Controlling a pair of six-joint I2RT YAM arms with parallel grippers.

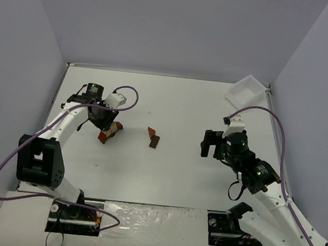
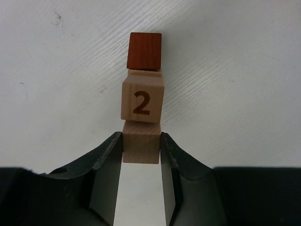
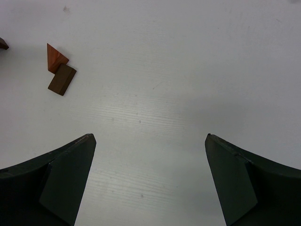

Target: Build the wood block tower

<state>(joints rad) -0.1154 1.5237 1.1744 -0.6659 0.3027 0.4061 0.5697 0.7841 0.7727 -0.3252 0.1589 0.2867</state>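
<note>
Top external view: the white surface (image 1: 184, 101) is carrying everything. Well right of the tower (image 1: 109, 132), the right tool (image 1: 210, 143) is gaping, released. The left tool (image 2: 141, 140) is grasping the tower's nearest pale cube (image 2: 141, 151); two loose blocks (image 1: 154, 141) are lying near the tower's right.

1. Left side of the table (image 1: 164, 176): a row of blocks (image 2: 142, 101), each touching the next.
2. Its end block (image 2: 141, 149) sits between the left gripper's (image 2: 141, 140) fingers.
3. Mid-table, two loose blocks (image 1: 153, 137) lie touching.
4. The tray (image 1: 245, 90) sits in the far right corner.
</note>
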